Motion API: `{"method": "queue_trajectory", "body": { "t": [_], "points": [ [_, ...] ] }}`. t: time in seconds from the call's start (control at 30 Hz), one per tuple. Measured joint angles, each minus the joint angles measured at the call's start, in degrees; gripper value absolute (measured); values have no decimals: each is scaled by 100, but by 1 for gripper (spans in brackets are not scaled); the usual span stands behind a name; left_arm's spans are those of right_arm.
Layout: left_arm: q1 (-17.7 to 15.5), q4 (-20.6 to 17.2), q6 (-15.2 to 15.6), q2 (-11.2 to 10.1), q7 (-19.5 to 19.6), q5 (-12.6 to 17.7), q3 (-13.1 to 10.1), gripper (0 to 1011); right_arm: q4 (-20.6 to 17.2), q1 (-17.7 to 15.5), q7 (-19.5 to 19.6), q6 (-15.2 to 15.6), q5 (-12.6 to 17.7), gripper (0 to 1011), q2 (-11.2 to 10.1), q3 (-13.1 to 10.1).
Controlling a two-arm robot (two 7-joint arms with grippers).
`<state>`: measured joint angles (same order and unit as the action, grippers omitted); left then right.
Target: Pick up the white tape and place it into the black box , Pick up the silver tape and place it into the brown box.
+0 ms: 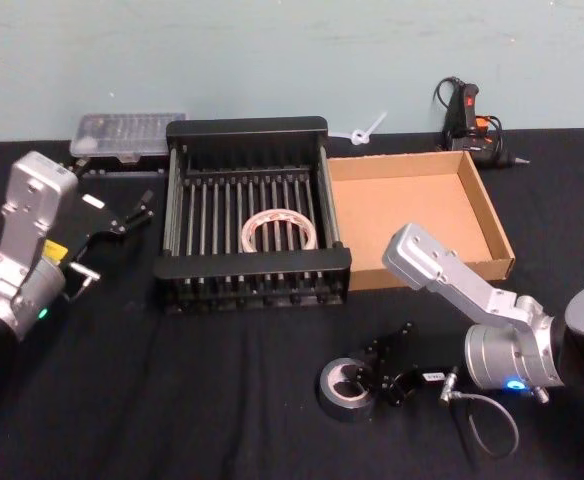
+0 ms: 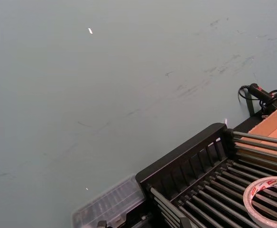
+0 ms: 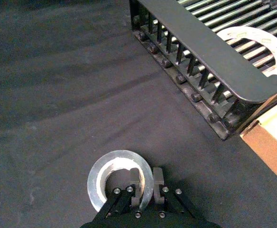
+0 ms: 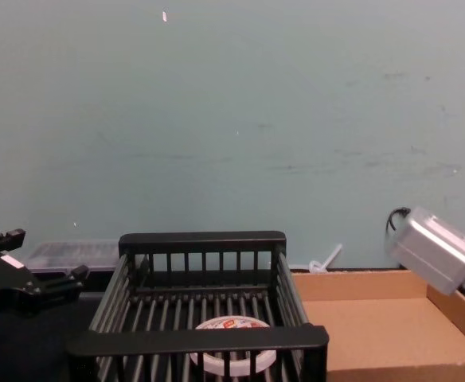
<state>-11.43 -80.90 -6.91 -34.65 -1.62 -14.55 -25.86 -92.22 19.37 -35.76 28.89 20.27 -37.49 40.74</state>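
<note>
Right wrist view: right claw (image 3: 145, 183) pinches the small grey silver tape (image 3: 114, 183) wall near desk's front edge; lift straight. Left claw (image 1: 122, 217) parked, spread wide.

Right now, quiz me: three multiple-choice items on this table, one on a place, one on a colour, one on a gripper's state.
1. Where does the white tape lie?
A. On the cloth in front of the crate
B. Inside the black box
C. Inside the brown box

2. What colour is the tape that the right gripper is at?
A. Red
B. Yellow
C. Silver-grey

3. How does the right gripper stand at the silver tape?
A. One finger inside the ring and one outside, around its wall
B. Lifted well above it
C. Resting inside the cardboard box

Answers:
1 B, the ring lies flat on the crate's barred floor.
2 C, the roll on the black cloth is silver-grey.
3 A, the right wrist view shows the fingers straddling the wall.

The left gripper hangs open left of the crate.
</note>
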Motion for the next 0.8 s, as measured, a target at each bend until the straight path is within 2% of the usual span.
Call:
{"method": "queue_trajectory", "body": {
  "t": [0.33, 0.6, 0.8],
  "points": [
    [0, 0, 0, 0, 0, 0, 0, 1001, -83, -45, -6, -92, 57, 170, -57, -122],
    [0, 0, 0, 0, 0, 0, 0, 1001, -95, -25, 316, -166, 65, 170, -100, -471],
    [0, 0, 0, 0, 0, 0, 0, 1001, 12, 60, 621, -186, -59, 170, -32, -747]
  ]
}}
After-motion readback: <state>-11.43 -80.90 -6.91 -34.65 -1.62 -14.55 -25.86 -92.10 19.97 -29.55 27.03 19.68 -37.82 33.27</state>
